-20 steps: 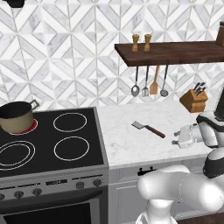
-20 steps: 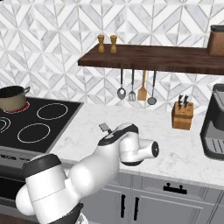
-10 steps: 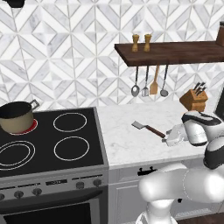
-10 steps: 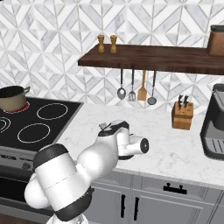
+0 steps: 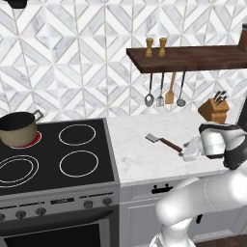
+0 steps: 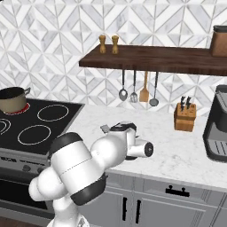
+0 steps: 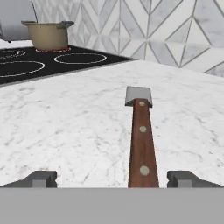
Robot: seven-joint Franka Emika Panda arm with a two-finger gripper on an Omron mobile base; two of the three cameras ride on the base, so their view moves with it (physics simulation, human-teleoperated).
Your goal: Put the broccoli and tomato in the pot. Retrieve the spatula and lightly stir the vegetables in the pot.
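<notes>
The gripper [image 7: 112, 178] stands wide open, low over the marble counter [image 7: 78, 131], with the spatula [image 7: 141, 131] handle lying between its fingertips, blade toward twelve o'clock. The pot [image 7: 47, 35] sits on the stove [image 7: 52, 61] at eleven o'clock.

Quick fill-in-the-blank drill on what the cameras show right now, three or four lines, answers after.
1. The spatula lies on the marble ____.
2. The gripper has its jaws ____, one on each side of the spatula's handle.
3. The pot sits on the burner that glows ____.
4. The spatula's blade is grey ____.

Answers: counter; open; red; metal
</notes>
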